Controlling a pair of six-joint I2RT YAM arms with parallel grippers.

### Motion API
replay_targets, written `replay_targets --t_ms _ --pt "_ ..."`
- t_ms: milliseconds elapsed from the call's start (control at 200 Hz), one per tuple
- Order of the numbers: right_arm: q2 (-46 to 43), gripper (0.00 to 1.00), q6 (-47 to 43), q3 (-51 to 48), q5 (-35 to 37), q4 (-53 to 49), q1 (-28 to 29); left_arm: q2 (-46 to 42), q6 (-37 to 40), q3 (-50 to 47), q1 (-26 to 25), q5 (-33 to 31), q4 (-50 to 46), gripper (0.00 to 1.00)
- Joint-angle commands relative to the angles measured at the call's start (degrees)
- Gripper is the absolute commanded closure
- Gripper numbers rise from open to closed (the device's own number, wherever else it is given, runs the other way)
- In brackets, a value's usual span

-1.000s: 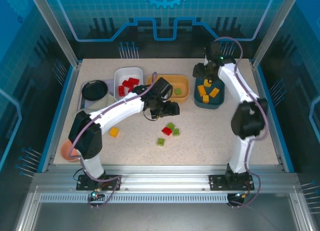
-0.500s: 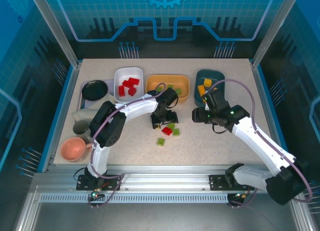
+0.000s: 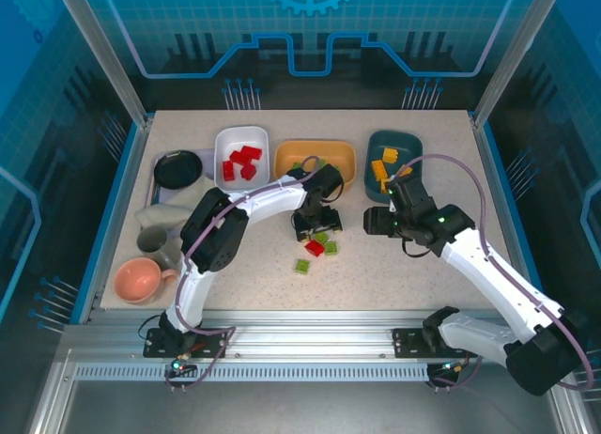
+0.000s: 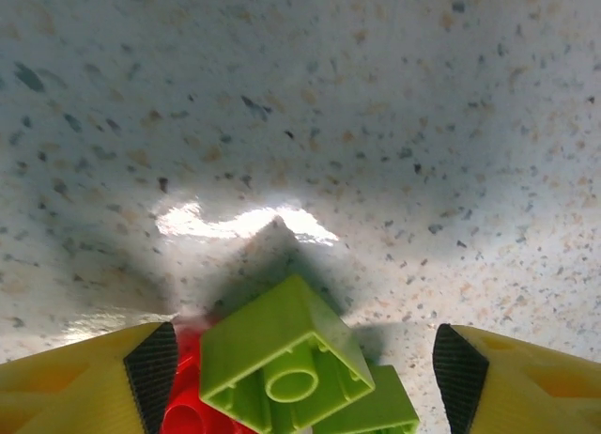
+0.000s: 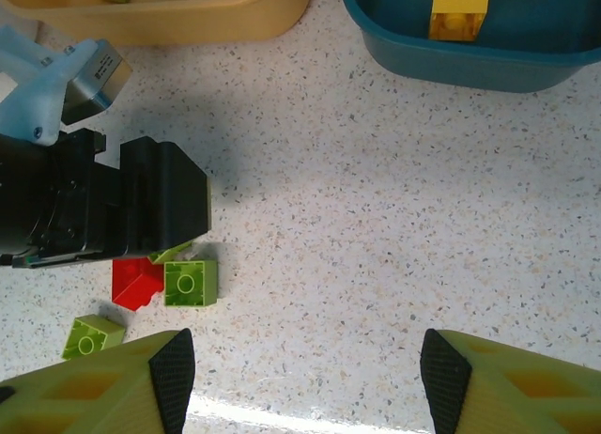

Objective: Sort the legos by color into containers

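Note:
My left gripper [image 3: 315, 229] hangs open low over a cluster of legos on the table. In the left wrist view an upturned green brick [image 4: 282, 359] lies between the fingers of the left gripper [image 4: 305, 373], with a red brick [image 4: 188, 408] and a second green brick [image 4: 377, 410] against it. A third green brick [image 3: 301, 265] lies apart. My right gripper [image 3: 369, 220] is open over bare table, right of the cluster. The white bowl [image 3: 225, 139] holds red legos, the orange bowl [image 3: 346, 167] green ones, the teal bowl [image 3: 406, 145] yellow ones.
A black round dish [image 3: 178, 168], a grey cup [image 3: 153, 239] and a pink cup [image 3: 139, 280] stand at the table's left. In the right wrist view the left gripper's black body [image 5: 103, 204] sits just above the green brick [image 5: 191, 283] and red brick [image 5: 134, 284].
The right arm came away from the teal bowl down to mid-table. The left gripper came straight down onto the lego cluster, then shifted only slightly.

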Motion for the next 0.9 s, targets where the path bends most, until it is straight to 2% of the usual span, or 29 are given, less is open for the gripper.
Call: replay_targets --t_ms 0,450,685,790,895 --pt "0.5 0.32 -0.7 0.7 -0.3 1.0 0.6 1.7 -1.6 1.7 -0.9 1.8 -1.7 0.28" --pt "-0.1 0.32 -1.2 0.3 -1.0 0.7 0.6 3.7 -1.6 4.1 -1.7 -1.0 -5.5 0.5" --pt "-0.5 0.32 -1.1 0.5 -1.2 0.5 0.6 2.5 -0.8 5.0 -1.7 -3.6 -6.0 0.68" --pt "-1.4 0.32 -1.8 1.6 -1.8 1.0 0.6 -1.0 -0.3 6.2 -1.4 -6.9 -7.3 0.69" --pt "-2.9 0.31 -3.0 2.5 -5.3 4.8 0.6 -4.3 1.2 9.4 0.3 -9.2 -9.2 0.69"
